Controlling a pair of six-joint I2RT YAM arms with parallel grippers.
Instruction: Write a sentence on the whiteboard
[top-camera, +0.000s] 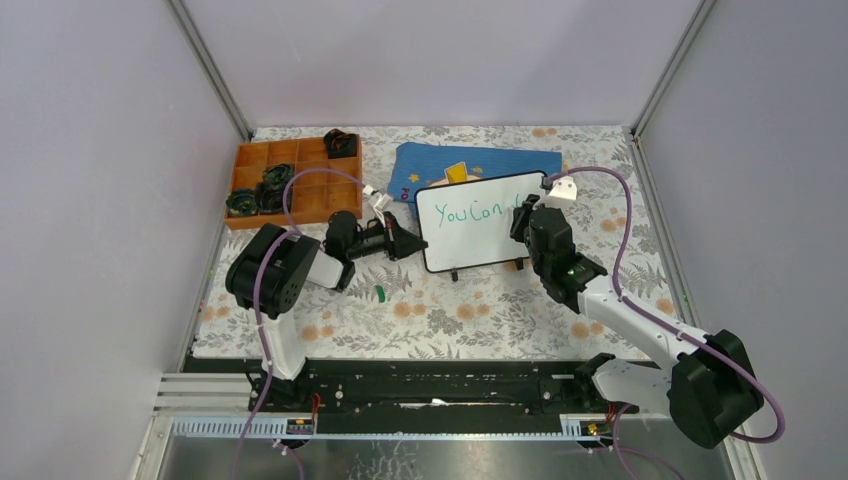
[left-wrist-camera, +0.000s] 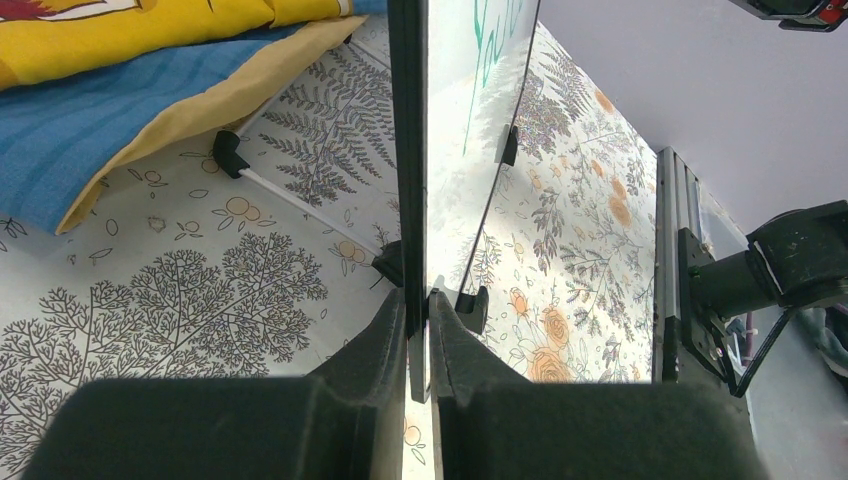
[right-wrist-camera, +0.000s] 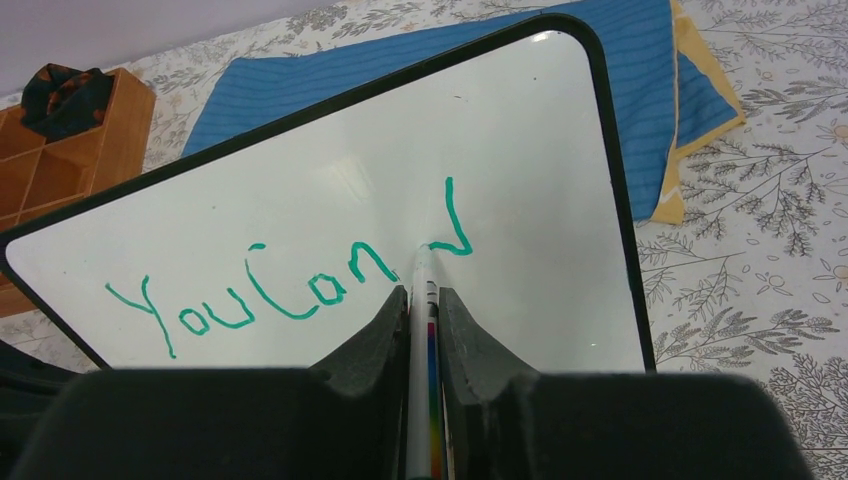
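The whiteboard (top-camera: 470, 240) stands propped on small black feet on the floral table, its face toward the arms. My left gripper (top-camera: 408, 243) is shut on its left rim; in the left wrist view the board's edge (left-wrist-camera: 408, 150) runs between the jaws of that gripper (left-wrist-camera: 418, 297). My right gripper (right-wrist-camera: 423, 292) is shut on a white marker (right-wrist-camera: 424, 335) with a rainbow stripe, its tip touching the board (right-wrist-camera: 300, 170). The sentence (right-wrist-camera: 250, 300) reads "You Can" in green, followed by a fresh hooked stroke at the tip. From above, the right gripper (top-camera: 528, 222) covers the board's right part.
A blue cloth with yellow print (top-camera: 480, 160) lies behind the board. An orange compartment tray (top-camera: 290, 180) with dark items sits at the back left. A small green cap (top-camera: 381, 293) lies on the table near the left arm. Walls close in on three sides.
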